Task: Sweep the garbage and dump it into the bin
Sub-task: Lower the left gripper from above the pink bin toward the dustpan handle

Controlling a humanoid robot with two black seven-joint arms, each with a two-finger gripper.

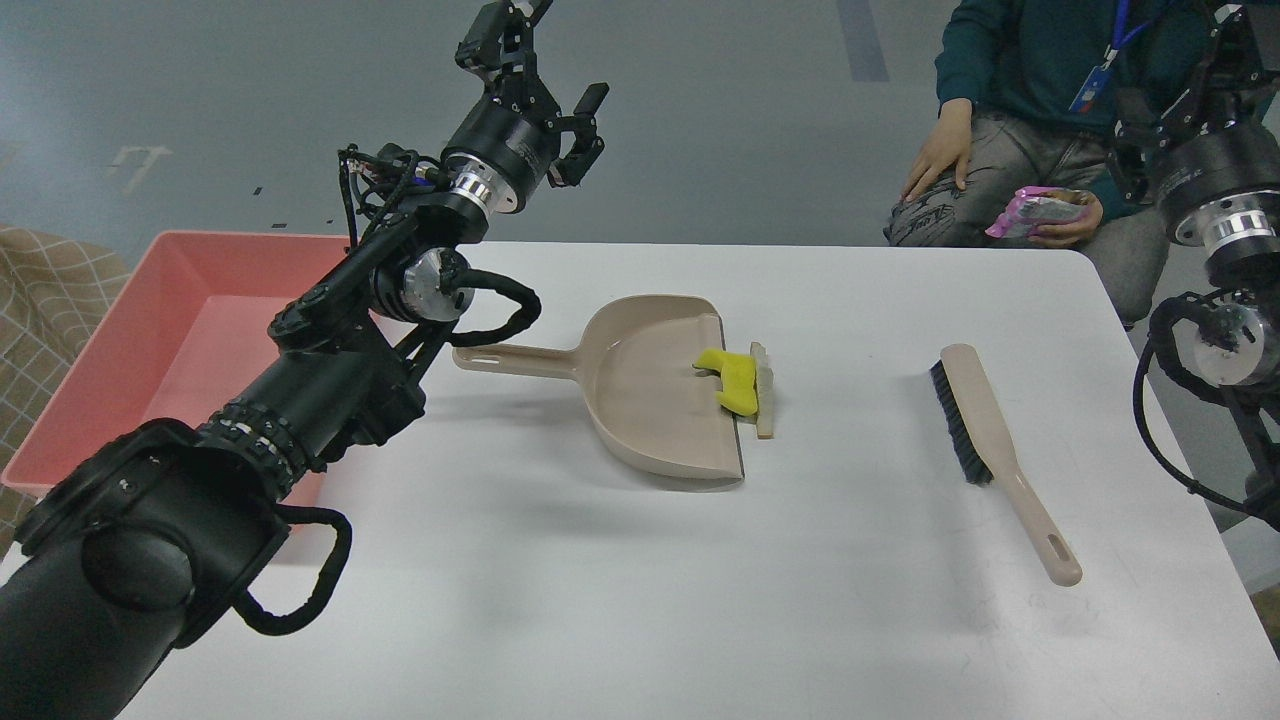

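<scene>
While the left gripper point(560, 95) hangs raised above the far desk edge, fingers spread wide and holding nothing, the right gripper point(1215, 70) sits at the upper right corner, too dark and cropped to tell its state. On the white desk point(560, 600) lies a beige plastic dustpan point(640, 395); the bright yellow scrap point(733, 380) rests at its lip, touching the pale beige strip point(764, 392). A beige black-bristled brush point(985, 440) lies well apart. The pink rectangular tub point(150, 340) stands left.

Left end effector point(548, 75) raised with fingers spread; right end effector point(1190, 95) raised too.
</scene>
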